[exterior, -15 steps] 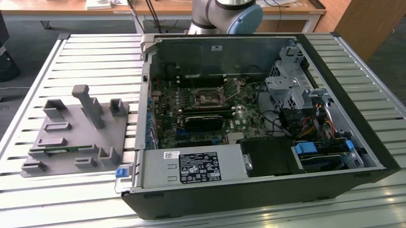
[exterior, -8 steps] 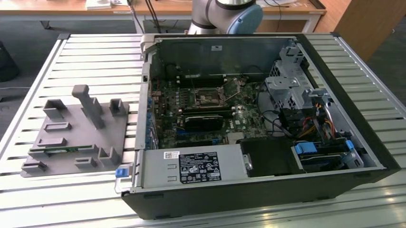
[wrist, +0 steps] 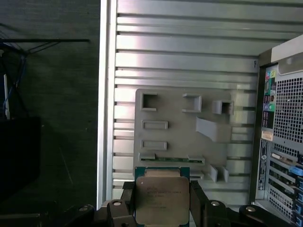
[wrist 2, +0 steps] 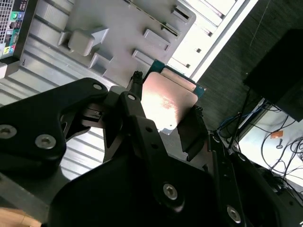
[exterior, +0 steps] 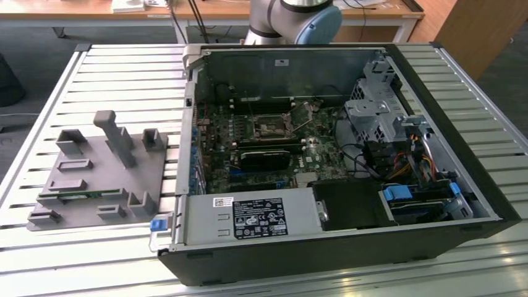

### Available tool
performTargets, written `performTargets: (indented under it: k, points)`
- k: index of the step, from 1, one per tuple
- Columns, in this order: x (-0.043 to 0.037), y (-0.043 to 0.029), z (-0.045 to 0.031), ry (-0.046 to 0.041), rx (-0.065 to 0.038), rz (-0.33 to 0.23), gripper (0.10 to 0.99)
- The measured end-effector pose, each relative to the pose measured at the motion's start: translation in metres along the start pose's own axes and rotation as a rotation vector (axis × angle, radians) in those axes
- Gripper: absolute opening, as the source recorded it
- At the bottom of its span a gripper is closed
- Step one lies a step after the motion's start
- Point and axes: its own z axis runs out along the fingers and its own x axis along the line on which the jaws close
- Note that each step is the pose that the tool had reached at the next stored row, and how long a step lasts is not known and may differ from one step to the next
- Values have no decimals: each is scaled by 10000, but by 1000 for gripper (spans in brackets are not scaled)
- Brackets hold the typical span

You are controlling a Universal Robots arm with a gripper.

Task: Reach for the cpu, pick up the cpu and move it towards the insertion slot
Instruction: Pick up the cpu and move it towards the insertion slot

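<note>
The cpu [wrist: 162, 198] is a flat square chip with a silvery top, and my gripper [wrist: 162, 210] is shut on its two opposite edges. In the second wrist view the cpu [wrist 2: 168, 101] shines between the black fingers [wrist 2: 135, 92] of the gripper [wrist 2: 165, 111]. It hangs well above the slatted table, over the near edge of the grey holder plate [wrist: 184, 132]. The insertion slot [exterior: 271, 128] is the small square socket with a metal frame on the board inside the open computer case [exterior: 330, 173].
The grey holder plate [exterior: 91, 179] with its upright pegs lies at the exterior view's left of the case, with a green memory stick [exterior: 83, 197] along its front. The case's rear panel [wrist: 284, 123] stands beside the plate. The arm's base [exterior: 297, 18] is behind the case.
</note>
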Motion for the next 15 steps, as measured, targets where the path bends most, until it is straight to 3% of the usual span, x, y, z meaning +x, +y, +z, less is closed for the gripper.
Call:
performTargets:
  k: [3,4,8,12,15]
  points:
    - [-1,-6,-104,-1,8,-1,545]
    - [-2,-12,-215,0,13,0,545]
    - [-5,-21,-376,2,21,-1,545]
    - [-32,-22,-396,0,22,0,545]
    - [-109,-22,-354,1,23,0,545]
